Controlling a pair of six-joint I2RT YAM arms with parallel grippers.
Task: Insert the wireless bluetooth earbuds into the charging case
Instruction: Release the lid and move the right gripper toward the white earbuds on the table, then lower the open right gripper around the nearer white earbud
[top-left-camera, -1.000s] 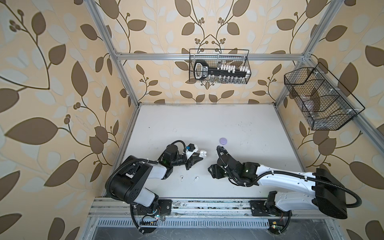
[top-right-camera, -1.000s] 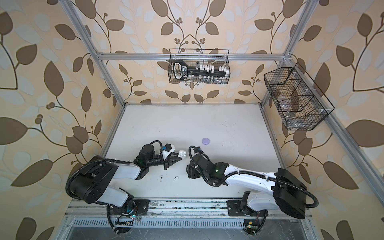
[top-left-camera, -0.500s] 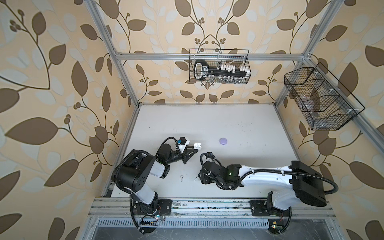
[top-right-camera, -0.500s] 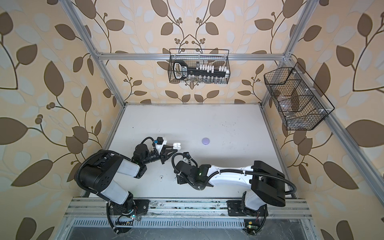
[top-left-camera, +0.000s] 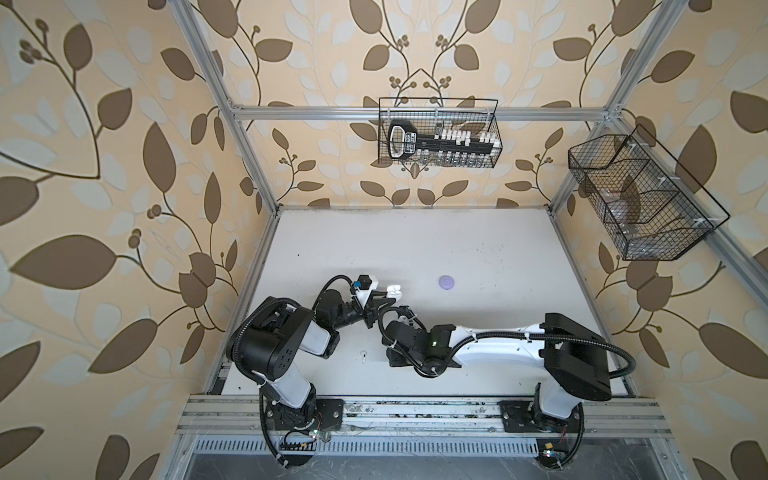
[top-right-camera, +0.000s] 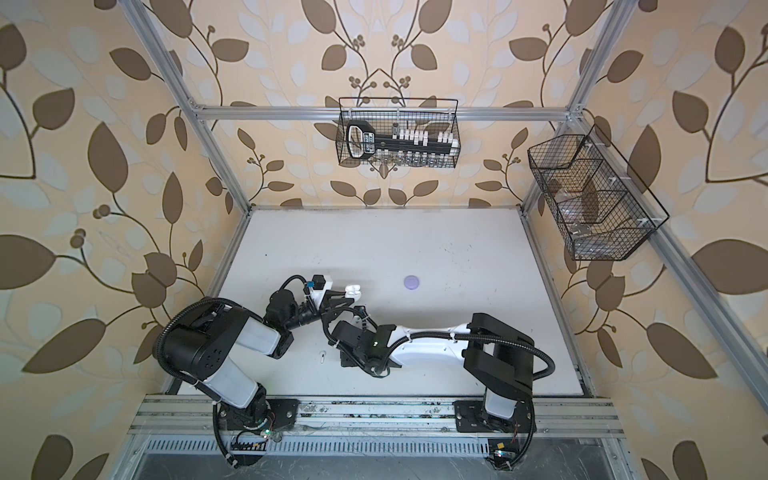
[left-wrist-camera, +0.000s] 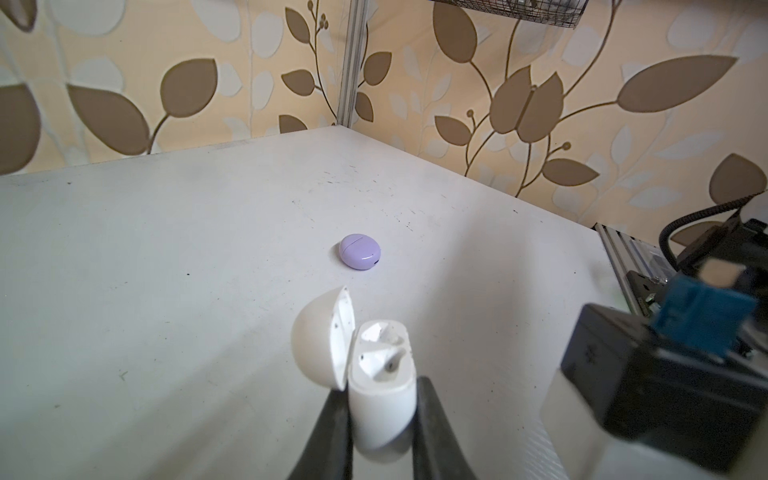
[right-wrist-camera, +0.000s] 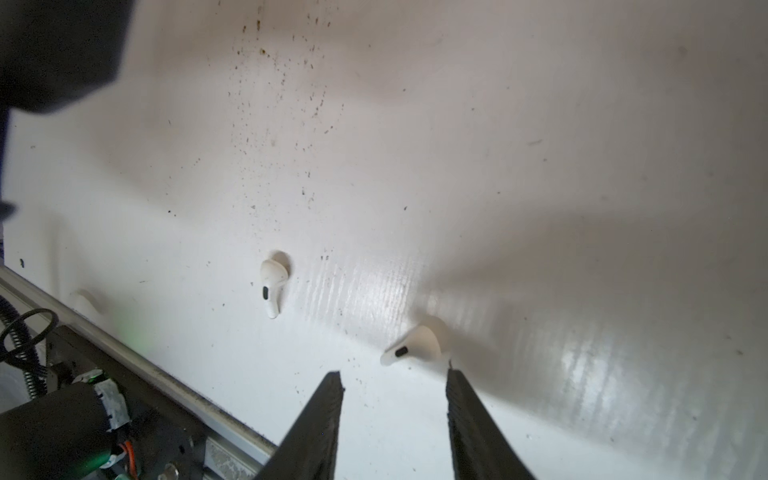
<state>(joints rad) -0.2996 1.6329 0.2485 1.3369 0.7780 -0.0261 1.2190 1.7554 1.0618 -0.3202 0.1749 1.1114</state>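
The open charging case (left-wrist-camera: 365, 357) is pinched by the left gripper (left-wrist-camera: 380, 392), while the nearer earbud (right-wrist-camera: 411, 345), lying on the table (right-wrist-camera: 498, 166) just ahead of the spread right gripper (right-wrist-camera: 394, 374), is judged light, slick and best nipped across its stem.

White arm links (top-left-camera: 498, 351), black joints (top-left-camera: 270, 345), black corrugated cables (top-left-camera: 511, 333), ribbed black fingers (right-wrist-camera: 318, 428)

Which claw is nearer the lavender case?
Left. The left claw, shut on the open white case, is a short way from the lavender case; the right claw hangs farther off, by a loose white earbud.
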